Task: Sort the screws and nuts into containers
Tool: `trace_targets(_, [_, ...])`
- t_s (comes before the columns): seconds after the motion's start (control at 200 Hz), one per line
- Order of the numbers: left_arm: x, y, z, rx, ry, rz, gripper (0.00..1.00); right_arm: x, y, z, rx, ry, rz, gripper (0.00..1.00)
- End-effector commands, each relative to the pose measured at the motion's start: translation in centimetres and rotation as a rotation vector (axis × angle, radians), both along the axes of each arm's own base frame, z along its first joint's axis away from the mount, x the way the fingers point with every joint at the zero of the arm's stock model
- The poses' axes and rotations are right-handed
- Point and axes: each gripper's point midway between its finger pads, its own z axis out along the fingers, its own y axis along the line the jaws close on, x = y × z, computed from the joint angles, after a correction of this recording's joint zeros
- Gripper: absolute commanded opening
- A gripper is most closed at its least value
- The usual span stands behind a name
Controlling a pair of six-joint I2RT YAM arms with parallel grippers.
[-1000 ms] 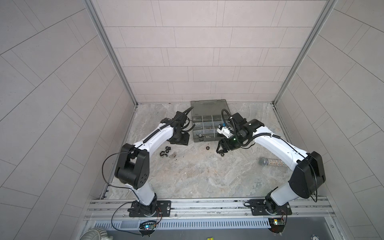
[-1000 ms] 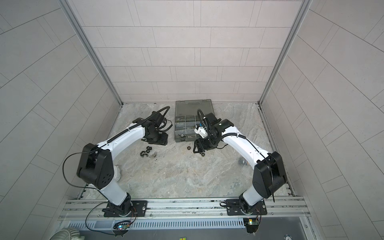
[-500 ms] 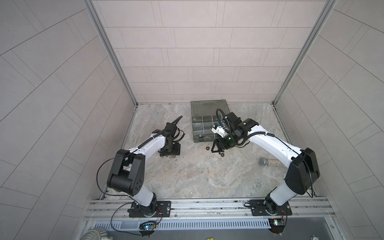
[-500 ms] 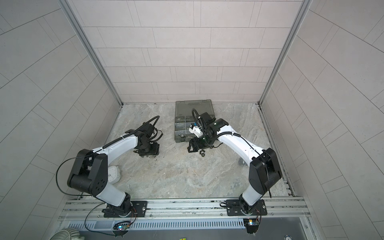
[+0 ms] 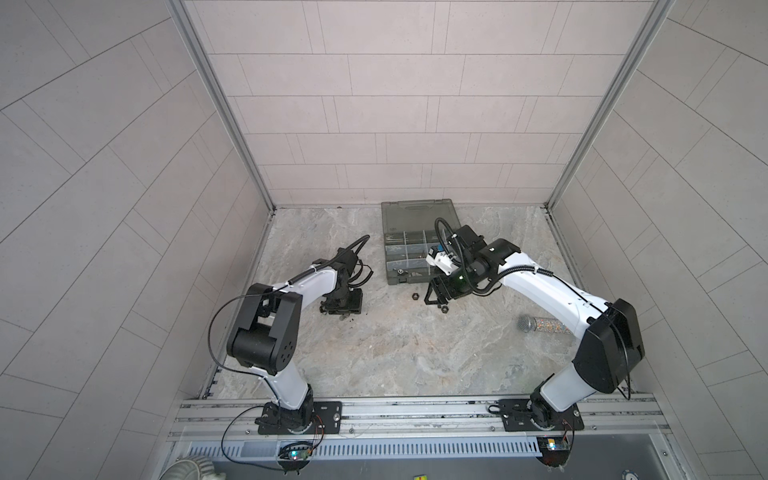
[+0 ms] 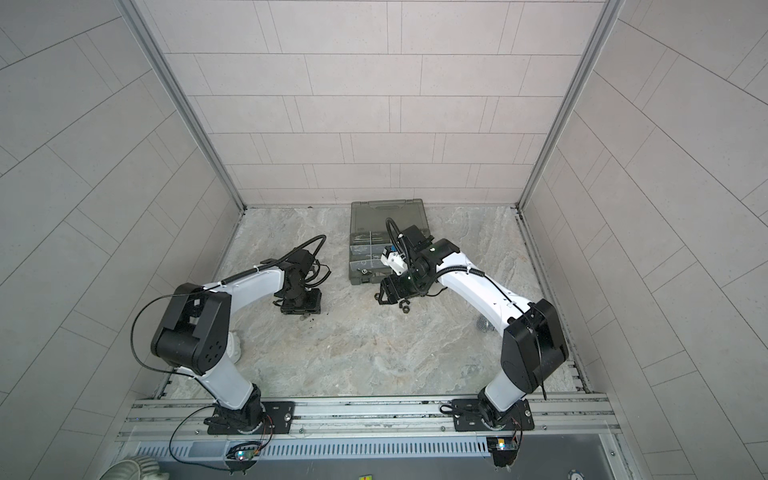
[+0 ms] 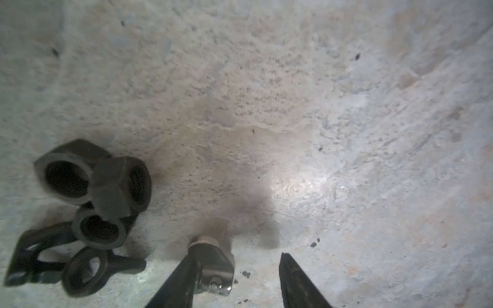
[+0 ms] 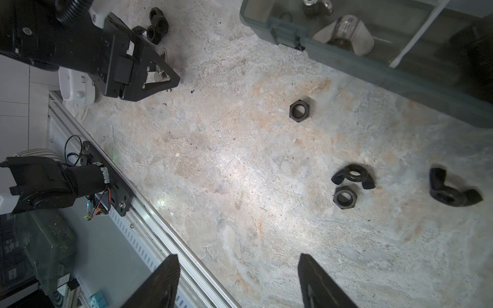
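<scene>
Left wrist: your left gripper (image 7: 236, 260), moved from smoky-grey plastic organizer case (image 5: 415, 220) down onto small silvery winged nut (image 7: 210, 264); jaws narrowing, not yet clamped. Right gripper (image 8: 237, 256): jaws apart, empty.

Both top views are bright and even; wall lines (image 5: 374, 133) bow toward the edges. Soft shadow pools at nine o'clock on the desk (image 5: 395, 353). My left wrist view is blurred, the nuts (image 7: 106, 192) smeared; glare whitens both wrist views.

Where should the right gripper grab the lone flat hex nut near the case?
Across two opposite outer flats of the hex nut, from straight above: it lies flat, hole up, touching nothing, so the fingers likely fit either side.
</scene>
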Motion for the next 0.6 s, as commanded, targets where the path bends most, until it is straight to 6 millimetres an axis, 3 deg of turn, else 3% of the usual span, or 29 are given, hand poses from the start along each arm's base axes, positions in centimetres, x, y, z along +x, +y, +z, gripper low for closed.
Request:
trace_targets(0.0, [0.29,-0.19,0.03,-0.008,0.007,-0.008,0.52,-0.41,-0.44,0.4,-0.013,-0.018,-0.005,0.72])
trace_targets(0.355, [0.61,-0.22,-0.59,0.0,0.022,-0.014,0.5,-0.25,-0.48,0.02,-0.023,-0.009,0.002,0.72])
trace_targets(0.595, [0.75,-0.44,-0.77,-0.003,0.038,-0.025,0.29,-0.11,-1.16,0.03,-0.033,-0.013,-0.008,0.71])
